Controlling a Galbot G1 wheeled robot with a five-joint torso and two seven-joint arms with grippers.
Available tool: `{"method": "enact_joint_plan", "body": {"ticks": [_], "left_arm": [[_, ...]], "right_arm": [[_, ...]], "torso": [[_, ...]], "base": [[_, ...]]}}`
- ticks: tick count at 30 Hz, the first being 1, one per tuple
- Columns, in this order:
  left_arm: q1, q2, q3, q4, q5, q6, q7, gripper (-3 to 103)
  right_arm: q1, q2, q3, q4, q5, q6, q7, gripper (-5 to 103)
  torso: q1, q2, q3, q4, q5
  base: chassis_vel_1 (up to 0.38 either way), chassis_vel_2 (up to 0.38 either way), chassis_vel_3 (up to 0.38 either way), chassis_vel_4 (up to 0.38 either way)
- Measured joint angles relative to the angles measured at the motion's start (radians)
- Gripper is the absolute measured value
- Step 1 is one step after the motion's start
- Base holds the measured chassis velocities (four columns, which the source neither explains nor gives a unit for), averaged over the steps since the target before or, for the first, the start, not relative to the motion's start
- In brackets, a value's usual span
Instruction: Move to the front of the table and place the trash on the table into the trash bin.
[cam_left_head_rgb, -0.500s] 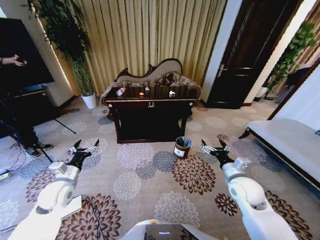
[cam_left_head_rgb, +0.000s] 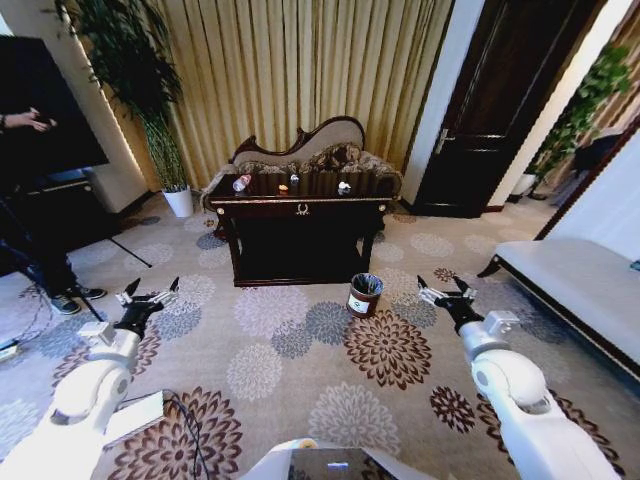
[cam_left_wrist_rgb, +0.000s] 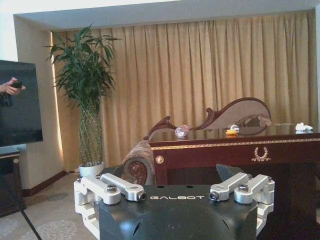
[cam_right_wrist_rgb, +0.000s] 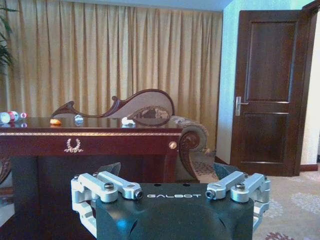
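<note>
Left hand (cam_left_head_rgb: 148, 296) and right hand (cam_left_head_rgb: 447, 293), fingers apart and empty, are held level, well above the patterned carpet. Dark glossy gold-trimmed desk (cam_left_head_rgb: 300, 206), carrying clear red-capped bottle (cam_left_head_rgb: 241, 183), stands well ahead; approach squarely, skirting the small round dark-brown bin (cam_left_head_rgb: 364, 295).

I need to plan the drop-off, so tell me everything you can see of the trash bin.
The trash bin is small, round and dark brown, with a black bag liner folded over its rim and a white label on its side. It stands upright on the patterned carpet, just in front of the table near its right front leg, apart from it. Nothing touches it; its contents cannot be made out.
</note>
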Motion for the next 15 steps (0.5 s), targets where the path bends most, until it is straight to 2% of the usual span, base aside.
{"method": "enact_joint_plan", "body": {"ticks": [8,15], "left_arm": [[0.0,-0.013,0.004,0.002,0.006,-0.004,-0.001,100],[0.006,-0.018,-0.001,-0.002,0.006,-0.009,-0.002,100]], "right_arm": [[-0.001,0.009,0.007,0.016,0.013,0.006,0.0,100],[-0.008,0.037,-0.005,0.025,-0.015,0.013,0.0,100]], "torso": [[0.0,0.0,0.0,0.0001,-0.0002],[0.0,0.0,0.0,0.0,-0.0001]], "base": [[0.0,0.0,0.0,0.0],[0.0,0.0,0.0,0.0]]}}
